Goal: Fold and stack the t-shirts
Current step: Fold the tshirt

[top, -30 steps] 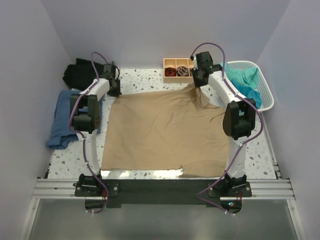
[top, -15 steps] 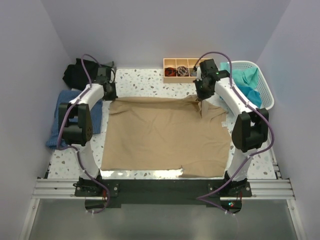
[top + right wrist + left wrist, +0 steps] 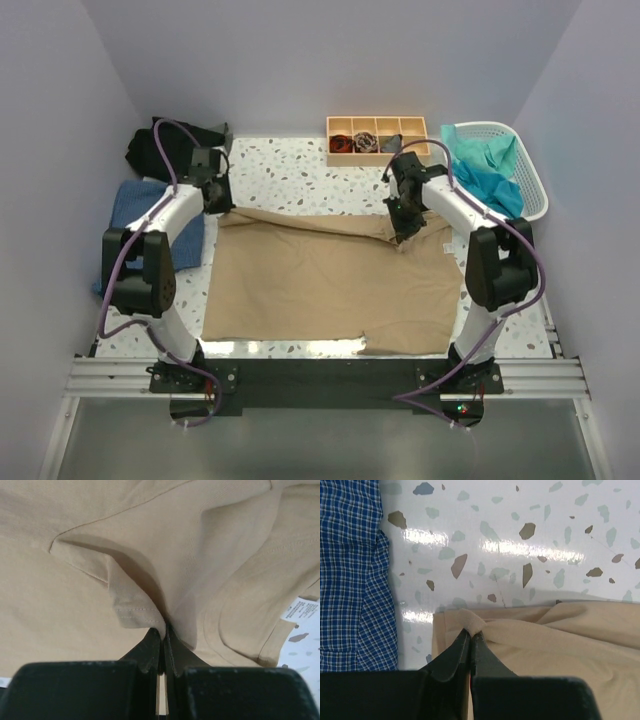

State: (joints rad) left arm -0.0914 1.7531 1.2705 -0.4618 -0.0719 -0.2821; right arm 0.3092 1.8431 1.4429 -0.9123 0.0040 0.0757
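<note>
At the far left corner of the table [image 3: 300,175] a black shirt [image 3: 160,145] lies in a loose heap. Just in front of it, along the left edge, lies a blue shirt [image 3: 125,230], which shows a fine check in the left wrist view. Both look parked out of the working area.

Your left pincer [image 3: 220,208] is raised a little above the table surface, closed tight on the far left corner of the tan shirt [image 3: 330,290]. In the wrist view a small nub of tan cloth is bunched at the tips of the pincer [image 3: 470,635]. The blue shirt [image 3: 350,570] is just beside it, apart from the tan edge.

The tan shirt fills the middle of the table. Its near part lies flat, while its far edge is rumpled and lifted into a ridge between the two arms.

Your right pincer [image 3: 402,236] is also clamped shut on the tan shirt, at its far right, near the collar. The right wrist view shows a pleat of cloth drawn into the pincer [image 3: 162,627], with the neck opening and a white label [image 3: 300,611] to the right.

Holding both far corners at once suggests the far edge is being carried toward you to make a fold across the shirt. The fold looks barely begun.

Further right, at the back, sits a wooden tray [image 3: 377,128] with compartments. At the far right is a white laundry basket [image 3: 538,196] holding a teal shirt [image 3: 485,175], not yet folded.
</note>
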